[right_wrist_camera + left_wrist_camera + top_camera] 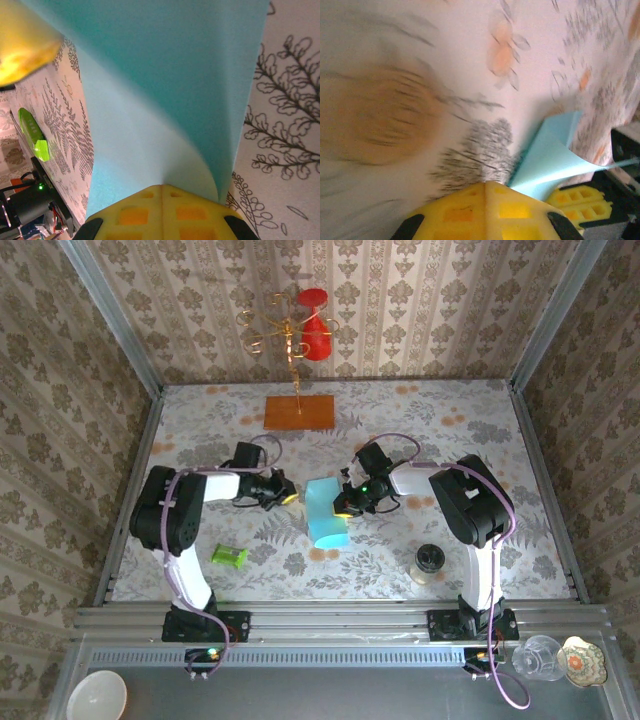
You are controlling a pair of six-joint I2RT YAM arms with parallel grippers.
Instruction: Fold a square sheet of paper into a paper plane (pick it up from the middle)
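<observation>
The light-blue square sheet of paper [325, 512] lies mid-table, bent upward into a curl at its front end. My right gripper [346, 502] is shut on the sheet's right edge. In the right wrist view the paper [165, 90] rises from the closed yellow fingertips [161, 188] and curves away. My left gripper [286, 496] is shut just left of the sheet with nothing between its fingers. In the left wrist view its joined tips [485, 184] hover low over the flowered table, the paper [547, 157] standing to their right. No folded paper plane is in view.
An orange wooden board [299, 412] lies at the back. A small green wrapped packet rests front left. A glass jar [429, 562] stands front right. A gold wire stand [290, 330] is against the back wall.
</observation>
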